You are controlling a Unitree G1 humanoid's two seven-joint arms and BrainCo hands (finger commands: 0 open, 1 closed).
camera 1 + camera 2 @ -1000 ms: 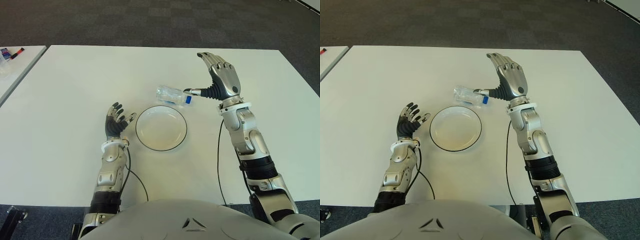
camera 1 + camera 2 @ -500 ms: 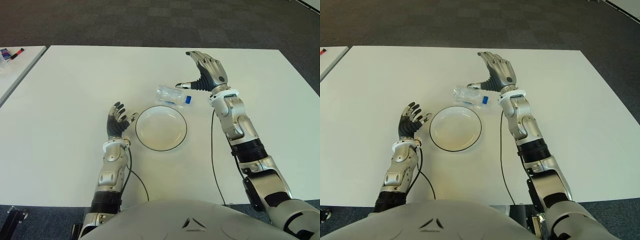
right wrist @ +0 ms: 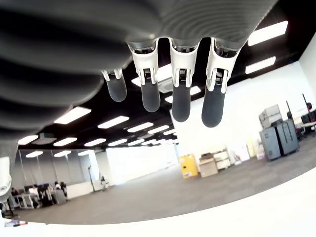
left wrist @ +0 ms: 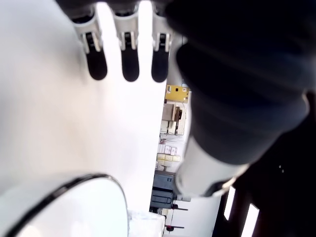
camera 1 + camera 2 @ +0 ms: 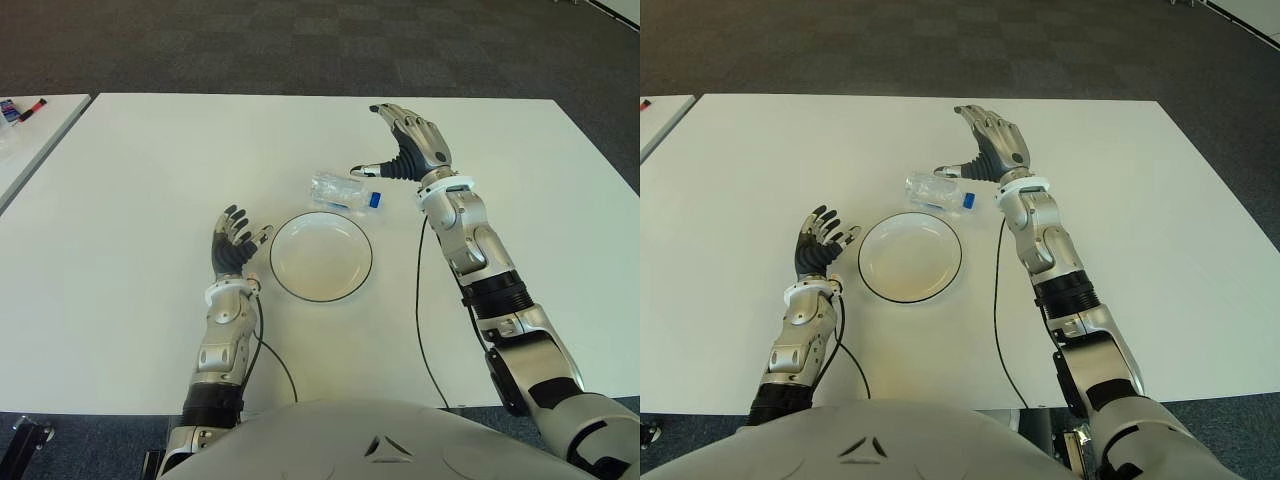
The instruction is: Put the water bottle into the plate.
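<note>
A clear water bottle (image 5: 342, 190) with a blue cap lies on its side on the white table (image 5: 130, 180), just beyond the plate. The white plate (image 5: 321, 257) has a dark rim and holds nothing. My right hand (image 5: 400, 145) hovers just right of the bottle's cap end, fingers spread and thumb pointing toward the bottle, holding nothing. My left hand (image 5: 236, 244) shows left of the plate with its fingers spread upward, also holding nothing. The plate's rim (image 4: 64, 183) appears in the left wrist view.
A second white table (image 5: 30, 130) stands at the far left with small items on it. Dark carpet lies beyond the table's far edge. A black cable (image 5: 425, 290) hangs along my right arm.
My right hand moved to the left, closer over the bottle's cap end, then nearly settled. The bottle, plate and left hand stayed put.
</note>
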